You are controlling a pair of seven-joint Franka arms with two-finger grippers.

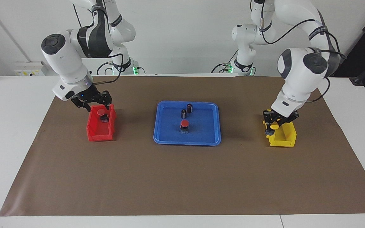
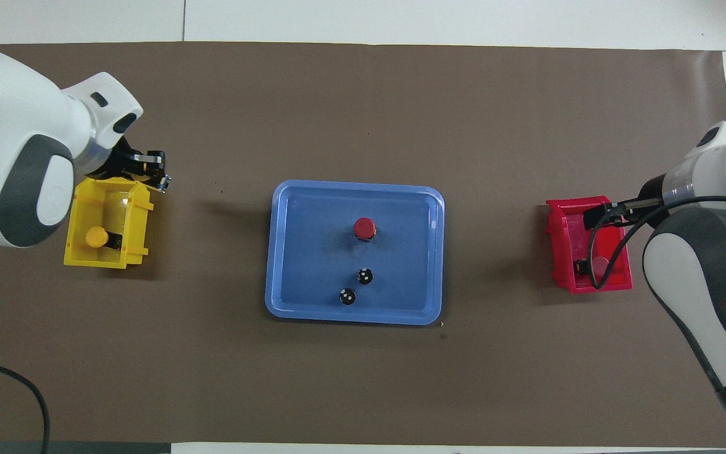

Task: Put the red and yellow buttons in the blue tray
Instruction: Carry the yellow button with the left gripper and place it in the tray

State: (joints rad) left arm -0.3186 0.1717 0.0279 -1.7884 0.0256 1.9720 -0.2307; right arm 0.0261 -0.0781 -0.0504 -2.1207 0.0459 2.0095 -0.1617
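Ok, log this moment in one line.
left gripper: shut on yellow button over yellow bin | right gripper: open over red bin | blue tray: one red button
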